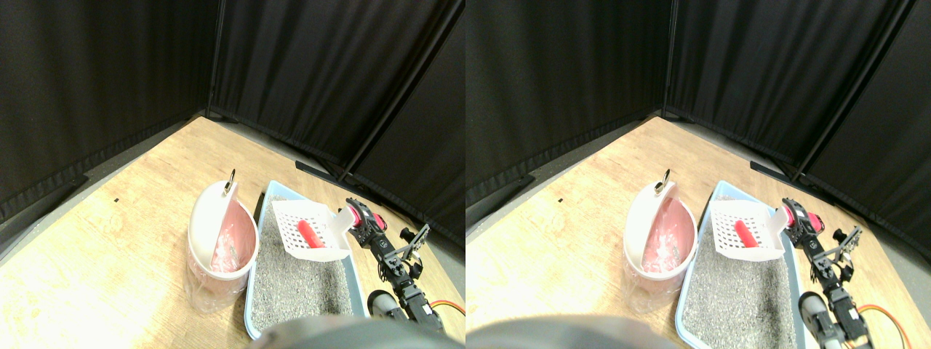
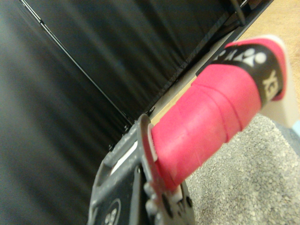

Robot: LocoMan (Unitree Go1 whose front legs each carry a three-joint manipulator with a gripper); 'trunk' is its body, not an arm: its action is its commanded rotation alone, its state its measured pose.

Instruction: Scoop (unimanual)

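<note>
The right pincer (image 1: pixel 358 218) is clenched on the pink-wrapped handle (image 2: pixel 211 122) of a white slotted plastic scoop (image 1: pixel 311 230). The scoop hangs above the far end of a light blue tray of grey litter (image 1: pixel 302 280) and carries a small red cylinder (image 1: pixel 310 234). Just left of the tray, on the wooden surface (image 1: pixel 109 254), stands a pink bin with a white swing lid (image 1: pixel 218 240).

White slotted scoop (image 1: pixel 311 231); red piece (image 1: pixel 310 234); pink-wrapped handle (image 2: pixel 211 122); grey litter (image 1: pixel 298 280); pale-blue tray (image 1: pixel 251 305).
</note>
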